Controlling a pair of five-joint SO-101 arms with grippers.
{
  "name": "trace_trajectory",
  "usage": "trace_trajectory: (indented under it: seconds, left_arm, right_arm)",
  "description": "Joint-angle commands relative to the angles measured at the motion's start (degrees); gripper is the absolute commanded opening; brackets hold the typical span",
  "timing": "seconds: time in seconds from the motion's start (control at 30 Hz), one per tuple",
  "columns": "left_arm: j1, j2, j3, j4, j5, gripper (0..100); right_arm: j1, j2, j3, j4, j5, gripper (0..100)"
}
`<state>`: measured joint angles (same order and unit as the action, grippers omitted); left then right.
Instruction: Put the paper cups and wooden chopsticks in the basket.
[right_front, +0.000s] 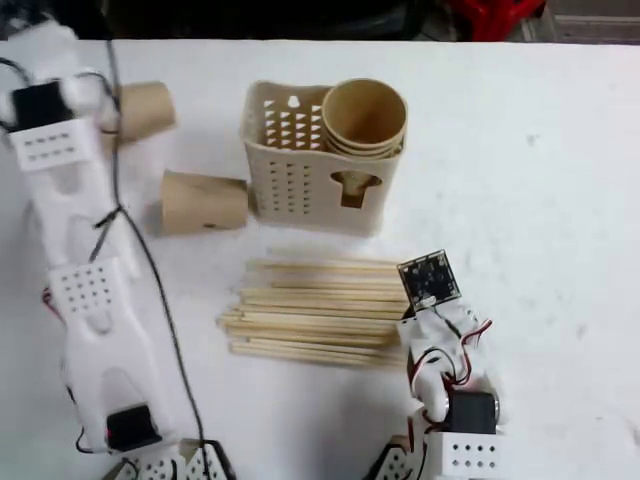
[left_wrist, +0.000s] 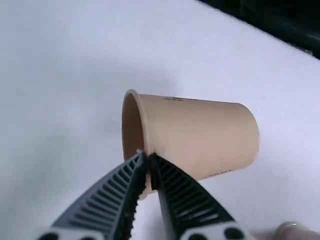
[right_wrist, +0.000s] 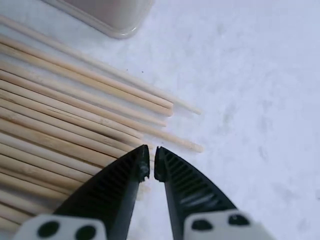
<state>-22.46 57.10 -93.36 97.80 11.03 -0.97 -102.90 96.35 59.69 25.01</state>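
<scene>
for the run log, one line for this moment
left gripper shut on paper cup rim | right gripper shut by chopsticks | basket holds stacked cups

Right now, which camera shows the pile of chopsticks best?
The high view: the whole chopsticks pile lies near the basket. The right wrist view gives their ends close up by the right claw. The left wrist view faces a paper cup.

Tan paper cups (right_front: 204, 201), pale chopsticks (right_front: 315, 320), cream hole-patterned basket (right_front: 290, 185), white table (right_front: 540, 150).
</scene>
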Motion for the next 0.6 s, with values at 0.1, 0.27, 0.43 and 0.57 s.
trace_trajectory:
  seconds: [0.1,0.27,0.43,0.57]
  left_arm:
    - [-6.4,-19.6,-2.0,4.6,-28.7,2]
    - [-8.4,-29.1,-0.4,4.8,-55.8,2]
    - [-10.1,-41.8,20.6,4.8,-78.2,2]
    - [-10.7,-56.7,46.2,4.8,-85.9,2]
  right_arm:
    - [0.1,-0.2,0.5,-1.5,0.5,3.9]
    - [0.1,-0.2,0.5,-1.5,0.5,3.9]
    - [0.1,-0.2,0.5,-1.5,0.5,3.9]
    - [0.1,-0.2,0.5,-1.5,0.5,3.9]
